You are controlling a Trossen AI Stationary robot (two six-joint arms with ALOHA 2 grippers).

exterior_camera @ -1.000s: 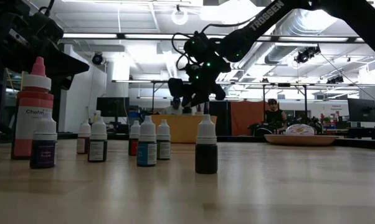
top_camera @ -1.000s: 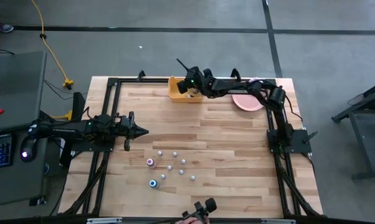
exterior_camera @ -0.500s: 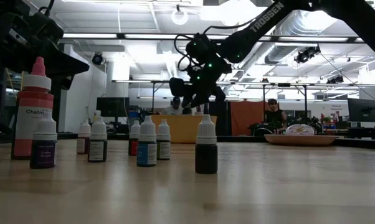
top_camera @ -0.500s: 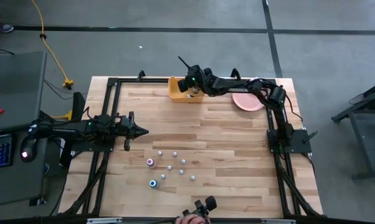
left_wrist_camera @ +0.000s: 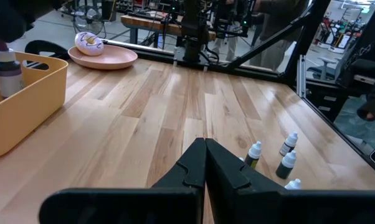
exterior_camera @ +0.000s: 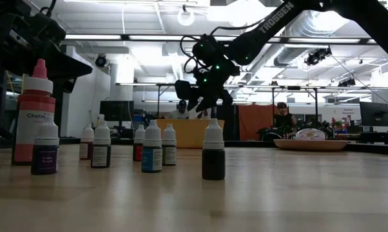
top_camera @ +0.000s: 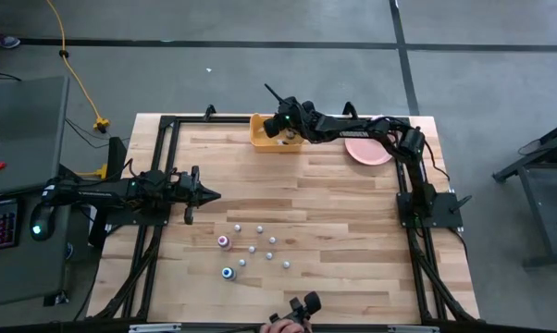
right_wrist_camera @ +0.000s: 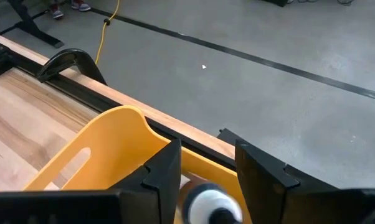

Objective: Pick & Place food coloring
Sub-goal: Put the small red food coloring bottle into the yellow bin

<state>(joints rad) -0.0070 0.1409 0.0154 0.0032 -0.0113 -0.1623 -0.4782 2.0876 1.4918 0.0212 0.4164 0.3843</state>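
Nine or so food coloring bottles (top_camera: 255, 248) stand loose on the bench (top_camera: 334, 213), well apart from the yellow bin (top_camera: 260, 137), which sits at the bench's far edge. In the low view they stand upright, whitish caps on top, with a taller pink-capped bottle (exterior_camera: 35, 113) among them. The right hand (top_camera: 280, 128) hangs over the bin's open top. Its wrist view looks down past the bin's rim onto one whitish cap (right_wrist_camera: 206, 202) directly under the hand, low inside the bin. Whether the right hand grasps that bottle or has released it, I cannot tell. From the left wrist view, a purple bottle (left_wrist_camera: 8, 71) shows standing inside the bin. The left hand (top_camera: 214, 195) waits above the bench well away from the bin, clenched on nothing and nearer the loose bottles. A pink plate (top_camera: 366, 151) lies beside the bin along the same far edge.
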